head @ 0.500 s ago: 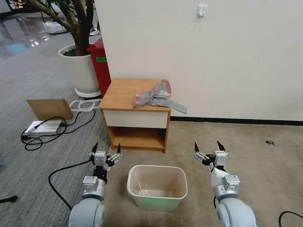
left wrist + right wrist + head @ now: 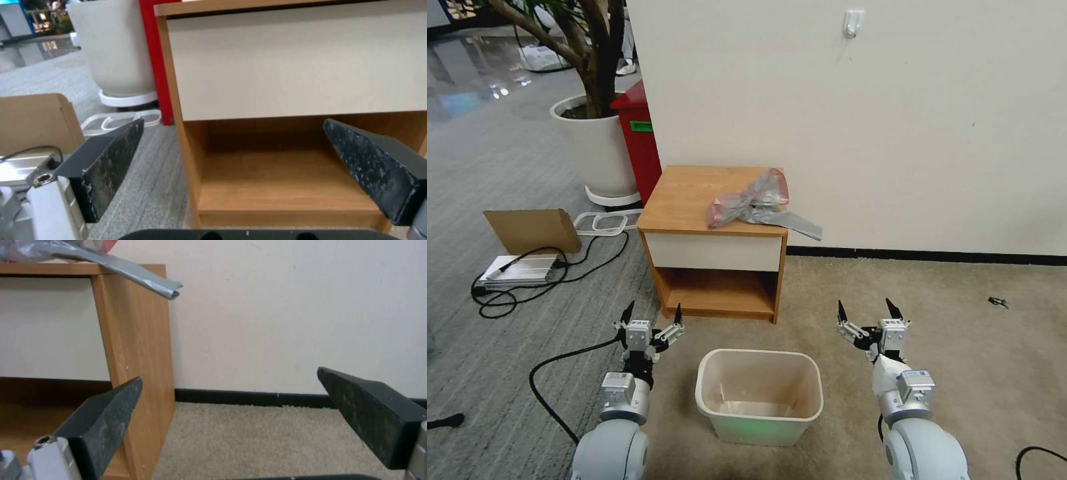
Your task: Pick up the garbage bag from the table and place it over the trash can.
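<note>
A: Now, item one: has anything changed you should log?

B: Nothing. Set against the head view of half a second back, all sits as it did. Read that as the pick not yet begun.

A: Item two, the garbage bag (image 2: 752, 203)?

B: Crumpled on the table (image 2: 694, 200), at the right of the top. One grey tail hangs past the front right corner, free in the air; in the right wrist view that tail (image 2: 133, 271) juts off the edge.

A: Item three, the grippers?

B: Left gripper (image 2: 651, 319): fingers spread wide, holding nothing, low before the table's left front corner; its wrist view looks into the open lower shelf (image 2: 285, 180). Right gripper (image 2: 866, 312): likewise spread and bare, low over the carpet, right of the table.

A: Item four, the trash can (image 2: 758, 395)?

B: On the floor between your two arms, mouth up, unlined.

A: Item five, edges and room?

B: A wall (image 2: 894, 120) backs the table closely; a red bin (image 2: 639, 137) touches or nearly touches its left rear. Cables (image 2: 554, 267) trail on the left floor. The right side is open carpet, so you'd likely find the overhanging tail the easier approach.
</note>
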